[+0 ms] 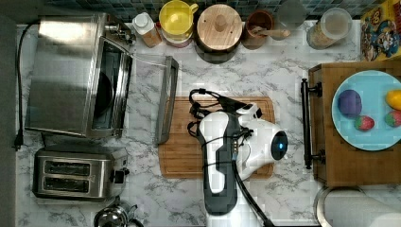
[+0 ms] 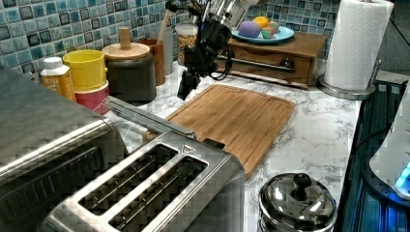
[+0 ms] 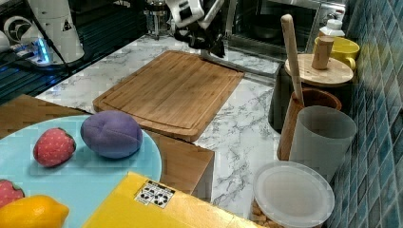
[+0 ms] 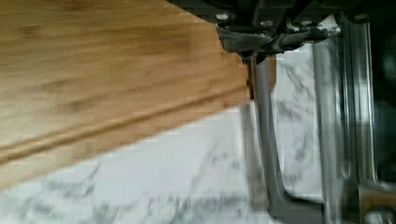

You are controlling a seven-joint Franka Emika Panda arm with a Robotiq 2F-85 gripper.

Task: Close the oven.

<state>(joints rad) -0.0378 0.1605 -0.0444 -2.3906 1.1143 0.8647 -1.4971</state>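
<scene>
The oven (image 1: 66,71) is a boxy steel one at the top view's left, and its dark inside shows. Its glass door (image 1: 146,94) lies folded down flat, with the bar handle (image 1: 166,99) at the outer edge. My gripper (image 2: 185,90) hangs shut with nothing in it, just above the corner of the wooden cutting board (image 2: 232,118), a short way from the handle (image 2: 145,116). In the right view the gripper (image 3: 215,49) sits just by the handle bar (image 3: 242,66). In the wrist view the fingertips (image 4: 254,53) hover right over the bar (image 4: 266,140).
A two-slot toaster (image 1: 75,172) stands beside the oven, with a kettle lid (image 2: 295,200) near it. Jars and canisters (image 1: 217,28) line the tiled back wall. A wooden drawer box (image 1: 350,156) carries a blue plate (image 1: 364,139) of toy fruit. A paper towel roll (image 2: 355,43) stands nearby.
</scene>
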